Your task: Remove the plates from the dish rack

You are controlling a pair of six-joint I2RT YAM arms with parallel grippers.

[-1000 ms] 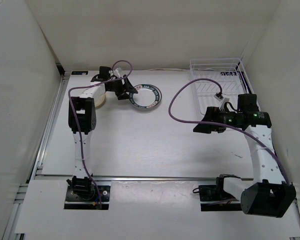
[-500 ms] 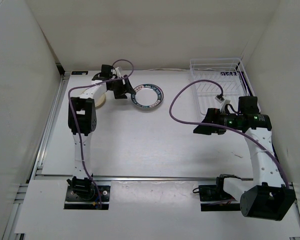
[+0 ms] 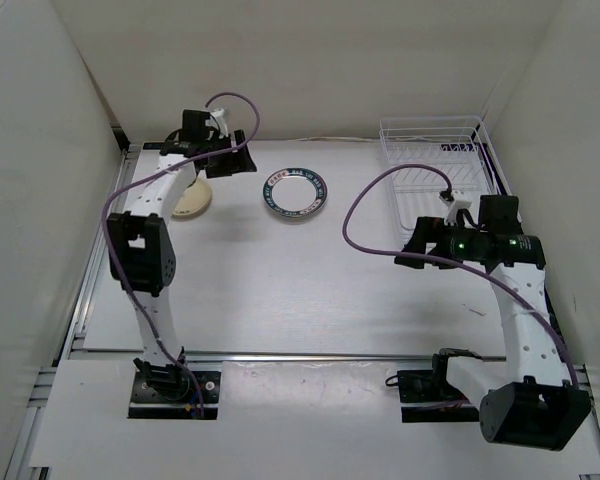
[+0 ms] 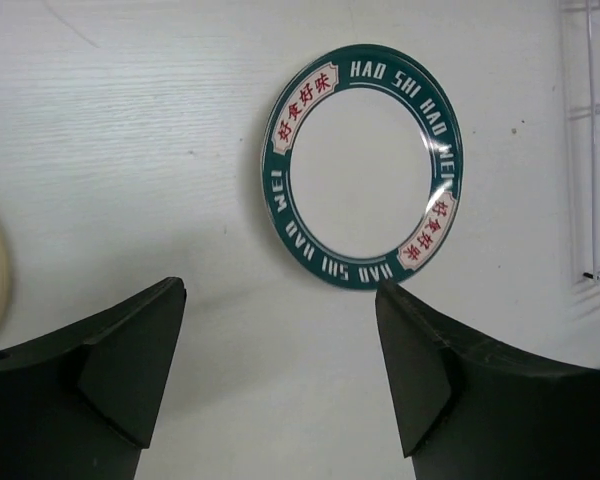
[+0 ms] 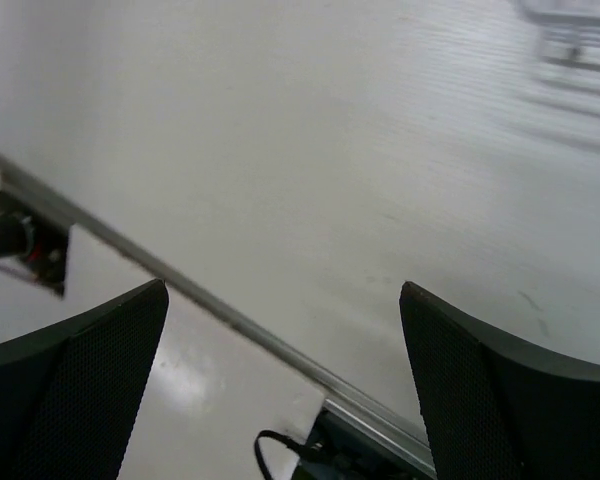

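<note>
Now that the left hand [image 4: 280, 292] has pulled back, released, the green-rimmed plate [image 4: 365, 170] lies free.

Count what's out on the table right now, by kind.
Plates: 2, a tan plate and a green-rimmed plate, both lying flat.
Dish rack: 1.
Total: 3.
</note>
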